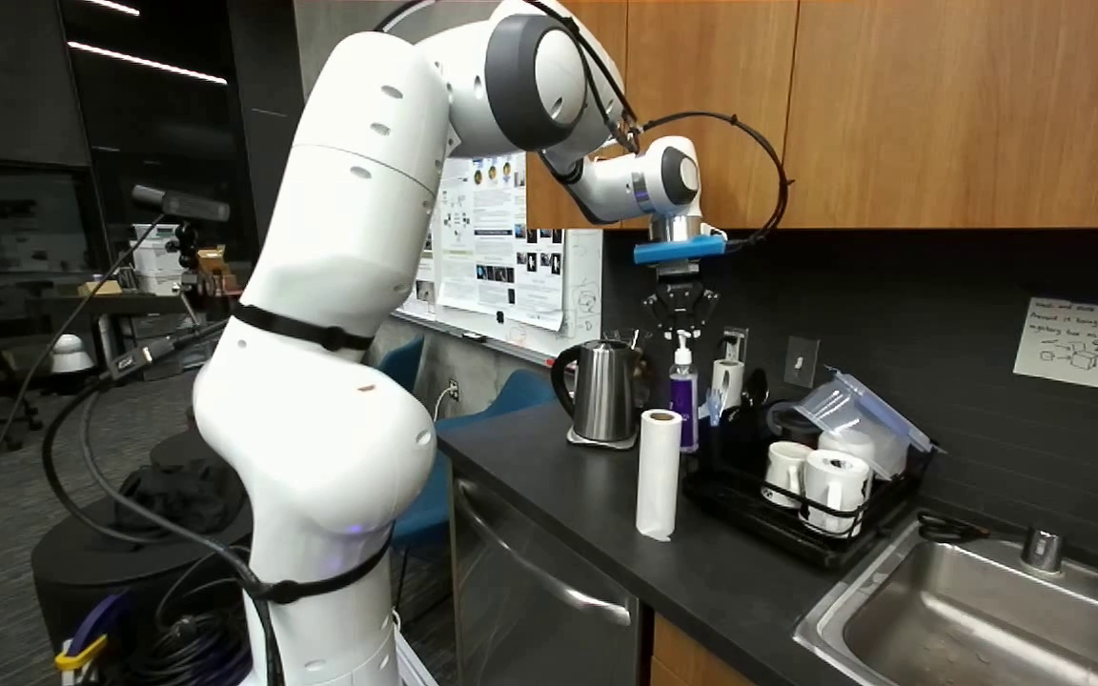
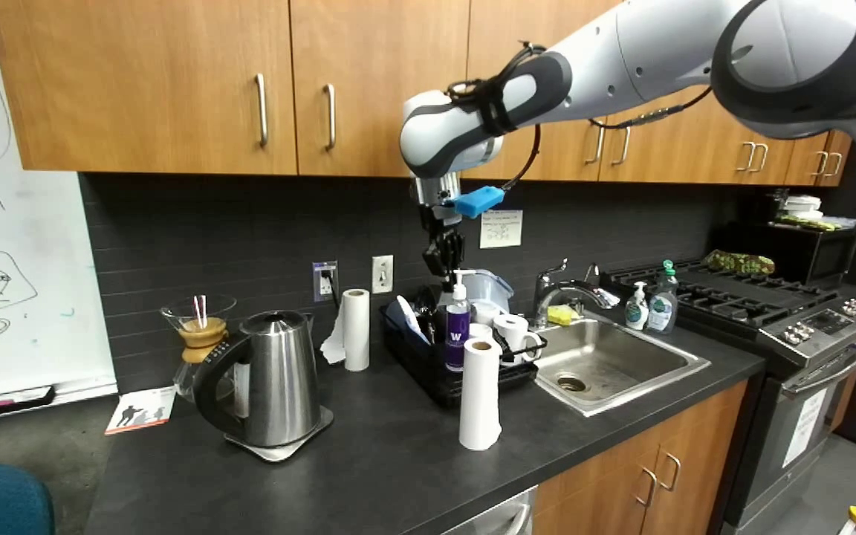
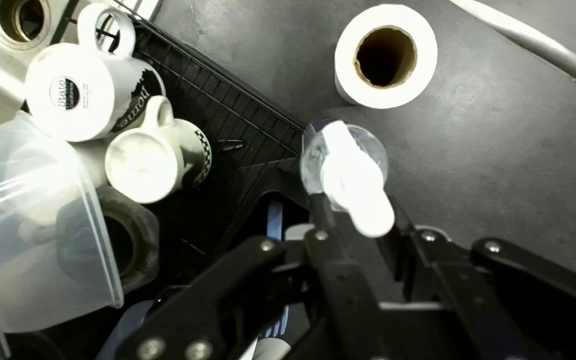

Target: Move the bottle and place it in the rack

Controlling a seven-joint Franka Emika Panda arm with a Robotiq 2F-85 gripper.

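Surveying the tabletop (image 1: 597,495) and rack (image 1: 759,517), I have my claw (image 1: 681,332) pinched on the purple bottle (image 1: 684,398) by its white pump (image 1: 682,353), seemingly hanging upright just at the rack's edge. Grasping is done, I judge; placing inside and releasing remain.

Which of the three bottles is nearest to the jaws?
The purple bottle: its pump shows between the jaws; the white bottle and green-capped bottle stand near the stove.

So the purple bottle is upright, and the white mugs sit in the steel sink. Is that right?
Not quite: the white mugs sit in the black rack, not the steel sink, as both exterior views show. The purple bottle is indeed upright.
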